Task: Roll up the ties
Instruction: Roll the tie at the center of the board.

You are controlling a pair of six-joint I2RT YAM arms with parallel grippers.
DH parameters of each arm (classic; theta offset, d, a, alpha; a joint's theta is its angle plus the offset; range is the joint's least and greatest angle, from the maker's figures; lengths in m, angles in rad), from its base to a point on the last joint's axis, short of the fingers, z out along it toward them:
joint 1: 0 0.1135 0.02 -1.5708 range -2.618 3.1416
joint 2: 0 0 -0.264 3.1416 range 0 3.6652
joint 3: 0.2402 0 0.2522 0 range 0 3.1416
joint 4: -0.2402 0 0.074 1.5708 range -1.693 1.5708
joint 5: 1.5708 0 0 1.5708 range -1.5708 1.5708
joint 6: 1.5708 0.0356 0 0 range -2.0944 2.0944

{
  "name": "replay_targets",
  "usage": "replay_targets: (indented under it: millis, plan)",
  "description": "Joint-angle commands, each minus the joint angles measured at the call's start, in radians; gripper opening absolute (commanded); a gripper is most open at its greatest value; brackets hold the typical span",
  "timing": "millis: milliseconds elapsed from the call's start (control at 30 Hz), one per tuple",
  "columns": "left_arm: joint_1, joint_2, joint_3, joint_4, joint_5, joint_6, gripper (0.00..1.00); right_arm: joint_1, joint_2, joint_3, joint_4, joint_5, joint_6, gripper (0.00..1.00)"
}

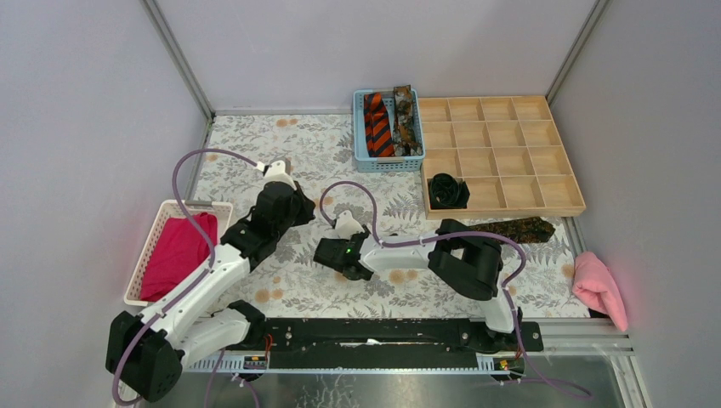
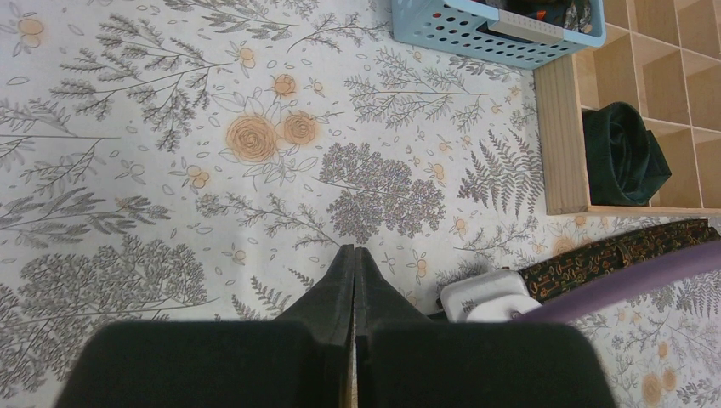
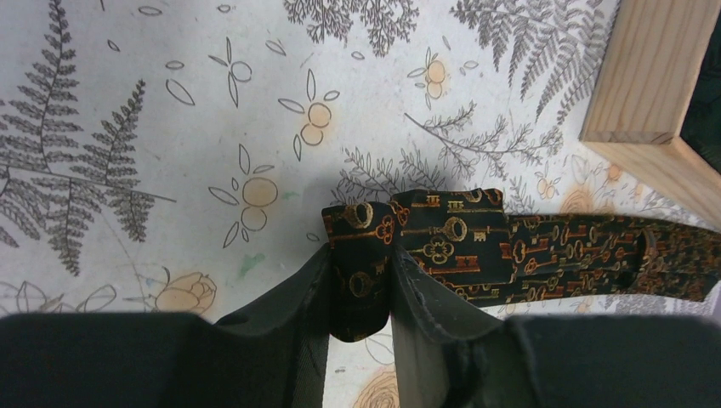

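A dark brown tie with a gold key pattern [image 3: 476, 246] lies as a strip on the floral table, running right below the wooden tray [image 3: 646, 85]. Its left end is folded over, and my right gripper [image 3: 361, 259] is part open around that folded end. From above, only the tie's right part [image 1: 519, 228] shows; the rest is hidden under the right arm, whose gripper [image 1: 327, 253] sits mid-table. My left gripper [image 2: 354, 251] is shut with nothing in it and hovers over bare table [image 1: 284, 163]. A black tie [image 1: 448, 190] sits coiled in a tray compartment.
A blue basket [image 1: 387, 161] at the back holds an orange-and-black striped tie [image 1: 377, 123] and a mottled one [image 1: 405, 119]. The wooden grid tray [image 1: 510, 204] stands at the right. A white basket [image 1: 191, 205] with magenta cloth [image 1: 174, 255] is left; a pink cloth [image 1: 598, 287] lies right.
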State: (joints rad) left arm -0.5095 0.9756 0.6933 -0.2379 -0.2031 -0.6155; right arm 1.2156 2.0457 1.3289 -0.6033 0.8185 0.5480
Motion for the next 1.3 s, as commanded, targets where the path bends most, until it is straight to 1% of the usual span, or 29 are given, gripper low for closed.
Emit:
replay_targets:
  millis: [0,133,267,433,533,633,733,867,1067,1133,1200,1267]
  plan:
    - [-0.001,0.062,0.041,0.109,0.041,0.009,0.00,-0.011,-0.086,-0.025,-0.005,-0.077,0.078,0.33]
    - [0.000,0.145,0.059,0.160,0.060,0.002,0.00,-0.019,-0.178,-0.062,0.038,-0.100,0.100,0.32]
    - [0.000,0.239,0.062,0.231,0.125,-0.013,0.00,-0.050,-0.312,-0.143,0.120,-0.170,0.125,0.31]
    - [-0.001,0.329,0.042,0.349,0.227,-0.015,0.00,-0.133,-0.527,-0.367,0.318,-0.343,0.173,0.31]
    - [-0.002,0.381,0.048,0.395,0.281,-0.009,0.00,-0.172,-0.630,-0.487,0.437,-0.432,0.196,0.30]
    - [-0.016,0.444,0.060,0.445,0.353,-0.011,0.00,-0.215,-0.673,-0.551,0.481,-0.542,0.235,0.30]
    - [-0.054,0.497,0.080,0.485,0.369,0.007,0.00,-0.238,-0.695,-0.616,0.551,-0.610,0.266,0.30]
    - [-0.111,0.547,0.113,0.497,0.348,0.027,0.00,-0.255,-0.750,-0.677,0.632,-0.649,0.298,0.29]
    - [-0.129,0.590,0.125,0.533,0.359,0.034,0.00,-0.303,-0.846,-0.739,0.678,-0.711,0.338,0.29]
    - [-0.130,0.618,0.133,0.555,0.386,0.041,0.00,-0.326,-0.872,-0.757,0.676,-0.732,0.351,0.29]
    - [-0.135,0.652,0.150,0.579,0.432,0.047,0.00,-0.340,-0.898,-0.783,0.714,-0.763,0.369,0.29]
    - [-0.145,0.693,0.169,0.601,0.476,0.057,0.00,-0.361,-0.896,-0.770,0.671,-0.776,0.381,0.30]
